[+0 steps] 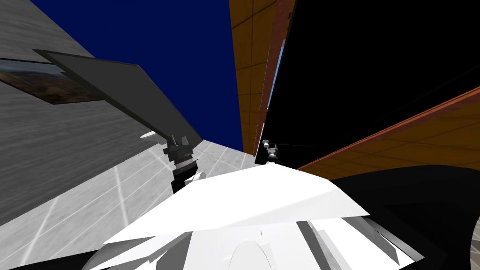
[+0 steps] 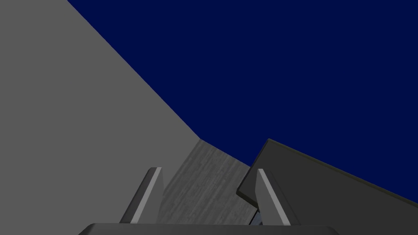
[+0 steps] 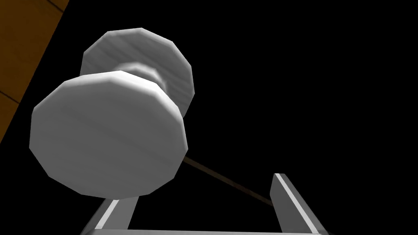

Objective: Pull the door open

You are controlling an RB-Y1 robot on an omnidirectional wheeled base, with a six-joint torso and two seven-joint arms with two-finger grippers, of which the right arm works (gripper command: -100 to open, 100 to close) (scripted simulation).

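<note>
The door (image 1: 375, 70) is a flat black face at my right, set in a red-brown frame (image 1: 268, 93). Its pale grey round knob (image 1: 268, 145) sits low on the door's near edge. In the right wrist view the knob (image 3: 108, 138) looms large, with its round backplate (image 3: 163, 61) behind it. My right gripper (image 3: 200, 191) is open; the knob hangs over one fingertip, off to the side of the gap, and I cannot tell if they touch. My left gripper (image 2: 208, 170) is open and holds nothing, raised at my left (image 1: 178, 139).
A dark grey flat slab (image 1: 126, 93) juts from the grey wall just past the left gripper, close to one finger (image 2: 269, 196). An orange-brown panelled wall (image 1: 246, 70) flanks the door frame. A picture (image 1: 47, 84) hangs on the grey wall. The floor (image 1: 93, 206) is pale tile.
</note>
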